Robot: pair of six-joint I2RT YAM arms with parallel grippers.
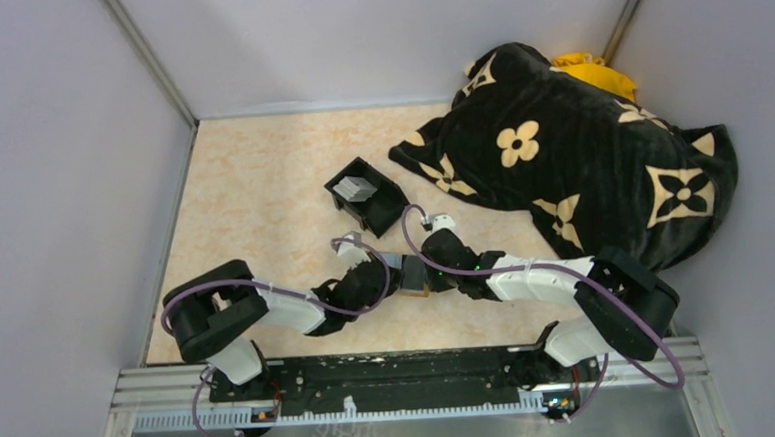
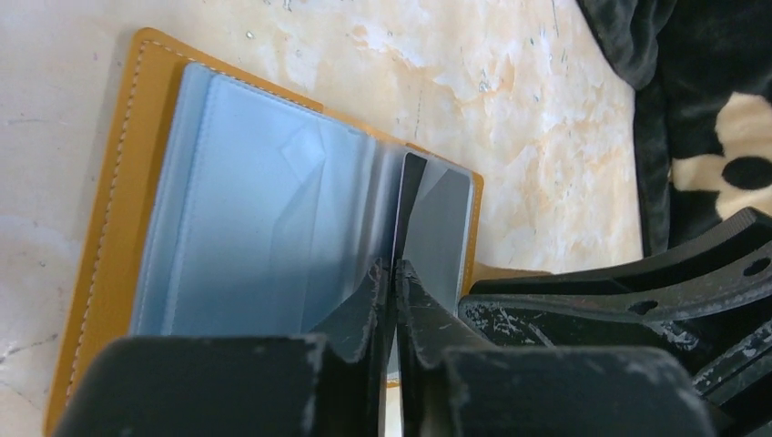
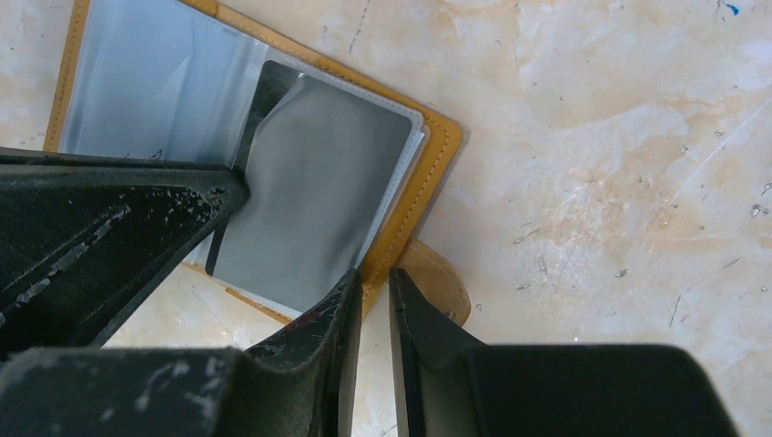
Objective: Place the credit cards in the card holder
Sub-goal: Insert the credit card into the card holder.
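While flat, stitched card holder (image 2: 123,228)

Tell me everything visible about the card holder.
The card holder lies open on the table: orange-tan, leather-like cover with pale stitching, clear blue-grey pockets, a side tab. One pocket holds a grey card. The left gripper pinches a dark card at its pockets; the right gripper meets its tab edge.
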